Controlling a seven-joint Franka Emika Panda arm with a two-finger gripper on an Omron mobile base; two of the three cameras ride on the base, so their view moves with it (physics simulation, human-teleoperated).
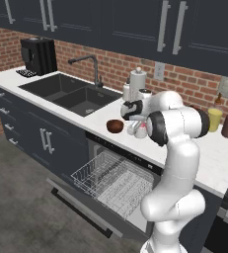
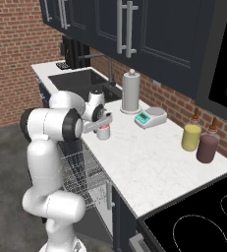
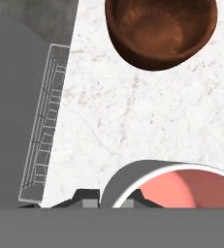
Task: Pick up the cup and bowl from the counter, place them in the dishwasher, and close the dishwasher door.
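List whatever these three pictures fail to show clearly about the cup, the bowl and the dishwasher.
- Small white cup with red-pink inside: hand view's bottom edge cuts off its near half; in the left base view the arm covers part of it.
- Round dark brown wooden bowl: far rim cut by the hand view's top edge.
- Tool: shut on the cup's wall; only the fingertips show.
- Dishwasher's white wire rack: right part hidden behind the arm.

We see an even, bright, rendered light with no single source that we can place. The white tabletop (image 2: 149, 162) reads clean and free of glare; the upper cabinets (image 1: 135, 24) stay dark and flat. Shadows are faint, only a soft darkening inside the sink (image 1: 68, 91). Edges look slightly soft and jagged in both base views. In the hand view the bowl (image 3: 162, 29) is sharp, without edge distortion.
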